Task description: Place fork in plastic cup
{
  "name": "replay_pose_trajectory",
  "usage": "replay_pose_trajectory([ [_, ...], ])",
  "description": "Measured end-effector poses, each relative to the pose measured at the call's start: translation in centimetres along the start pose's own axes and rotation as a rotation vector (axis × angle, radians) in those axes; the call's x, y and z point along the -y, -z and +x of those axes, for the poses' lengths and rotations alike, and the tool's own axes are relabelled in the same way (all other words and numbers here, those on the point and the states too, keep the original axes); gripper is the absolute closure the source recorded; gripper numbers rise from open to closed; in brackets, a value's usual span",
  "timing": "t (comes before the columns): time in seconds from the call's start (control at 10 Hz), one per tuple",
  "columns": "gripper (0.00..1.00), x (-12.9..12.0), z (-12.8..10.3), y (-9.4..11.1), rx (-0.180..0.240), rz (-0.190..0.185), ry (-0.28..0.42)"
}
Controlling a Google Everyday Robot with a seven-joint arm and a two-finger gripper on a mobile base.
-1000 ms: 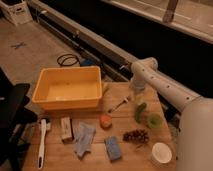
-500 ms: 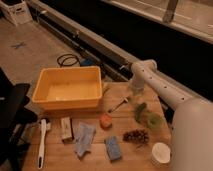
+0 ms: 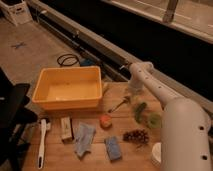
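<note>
Yellow bin [image 3: 67, 90] sits well left of the pincer and takes up that side of the table [image 3: 120, 127]; no room for a swing there.

Silvery fork [image 3: 119, 105] lies on the wood just left of the pincer and slightly toward the camera. Its long axis runs on a diagonal, with the far end pointing up at the pincer and the near end aimed at the round red-orange fruit. Which end carries the tines I cannot tell.

Pincer [image 3: 131, 96] hangs from the single arm over the back part of the table, jaws apart with nothing clamped. Tips are at or right beside the fork's upper end; whether they touch it I cannot tell.

Green vegetable [image 3: 140, 111] lies just right of and nearer than the pincer, between it and the goal.

Plastic cup [image 3: 155, 120], pale green, stands farther right and nearer again, close beside the vegetable.

Judgement: the grasp calls for jaws set across the diagonal. The carry is then short, rightward and toward the camera, and has to pass over the vegetable. The arm's own forearm crowds the right side, and the table's back edge is close behind.
</note>
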Motion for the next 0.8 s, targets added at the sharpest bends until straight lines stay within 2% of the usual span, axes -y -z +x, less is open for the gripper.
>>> replay_pose_trajectory([
  [0.2,0.42,-0.02,0.05,-0.42,0.016,-0.005,0.024],
  [0.4,0.64,0.03,0.01,-0.47,0.033,0.004,0.068],
  [0.7,0.93,0.26,0.43,-0.62,0.049,0.023,0.089],
  [0.8,0.98,0.21,0.41,-0.69,0.049,0.021,0.090],
])
